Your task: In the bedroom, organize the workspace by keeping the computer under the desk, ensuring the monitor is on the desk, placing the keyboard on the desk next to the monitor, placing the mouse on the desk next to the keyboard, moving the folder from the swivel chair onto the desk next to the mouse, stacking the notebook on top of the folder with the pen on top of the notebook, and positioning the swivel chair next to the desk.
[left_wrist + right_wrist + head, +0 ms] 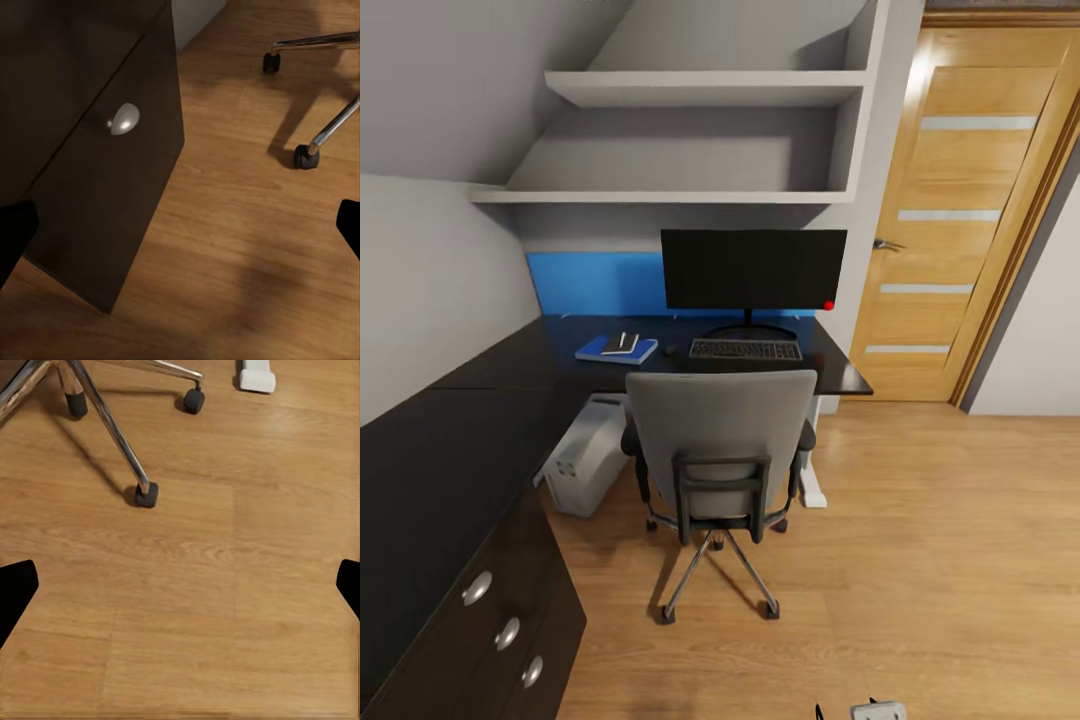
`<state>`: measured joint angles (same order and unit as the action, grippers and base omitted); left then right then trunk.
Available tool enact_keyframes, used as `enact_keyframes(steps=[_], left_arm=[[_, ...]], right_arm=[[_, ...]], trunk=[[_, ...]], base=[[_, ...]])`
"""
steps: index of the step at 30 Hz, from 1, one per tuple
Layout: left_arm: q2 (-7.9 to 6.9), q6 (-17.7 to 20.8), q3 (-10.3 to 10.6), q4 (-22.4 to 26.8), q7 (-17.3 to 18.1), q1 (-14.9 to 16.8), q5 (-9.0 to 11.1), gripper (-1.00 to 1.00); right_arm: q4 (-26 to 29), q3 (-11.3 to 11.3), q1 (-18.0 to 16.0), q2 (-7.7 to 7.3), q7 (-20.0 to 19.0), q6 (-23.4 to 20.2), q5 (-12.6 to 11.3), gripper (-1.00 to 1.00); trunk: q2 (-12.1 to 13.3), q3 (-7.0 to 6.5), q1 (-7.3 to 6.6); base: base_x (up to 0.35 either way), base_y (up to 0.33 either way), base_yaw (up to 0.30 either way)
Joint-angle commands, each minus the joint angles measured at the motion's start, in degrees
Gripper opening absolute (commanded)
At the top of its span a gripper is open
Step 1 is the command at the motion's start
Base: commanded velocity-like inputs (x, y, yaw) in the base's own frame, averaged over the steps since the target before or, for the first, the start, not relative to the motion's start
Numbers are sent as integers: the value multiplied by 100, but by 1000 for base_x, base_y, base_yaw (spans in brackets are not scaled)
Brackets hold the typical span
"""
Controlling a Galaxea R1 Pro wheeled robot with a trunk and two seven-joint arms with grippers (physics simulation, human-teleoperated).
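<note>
The black desk (pixel 480 400) carries the monitor (pixel 753 268) at its back, with the keyboard (pixel 745 350) in front of it. The small black mouse (pixel 670 349) lies just left of the keyboard. Further left lies the blue folder (pixel 610 351), with the dark notebook (pixel 619 346) and the white pen (pixel 625 340) on top of it. The grey-white computer (pixel 585 462) stands under the desk. The grey swivel chair (pixel 720 435) is pushed up against the desk edge. My left gripper (pixel 180 229) and right gripper (pixel 180 589) hang open and empty over the wooden floor.
The desk's black drawer unit (pixel 97 187) with silver knobs (pixel 124 118) is close to my left gripper. Chair casters (pixel 146 495) and the desk's white foot (pixel 256 375) lie ahead of the right gripper. A wooden door (pixel 950 220) stands at the right, and grey shelves (pixel 700 90) hang above the desk.
</note>
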<state>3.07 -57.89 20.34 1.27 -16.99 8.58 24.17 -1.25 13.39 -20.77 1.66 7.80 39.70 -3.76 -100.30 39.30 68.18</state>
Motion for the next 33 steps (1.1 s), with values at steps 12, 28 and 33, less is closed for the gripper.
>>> enact_keyframes(steps=[12,28,33], left_arm=[[1,-12,49,0,-47,2,26,100],[-17,-12,28,4,-34,1,26,100],[-17,-12,30,5,-33,1,24,100]], right_arm=[[-10,50,-6,3,20,-23,-37,100],[-13,50,-6,1,20,-24,-37,100],[-11,50,-6,1,20,-24,-37,100]], trunk=[[360,-157,-199],[360,-157,-199],[360,-157,-199]], base=[[0,0,0],[0,0,0],[0,0,0]])
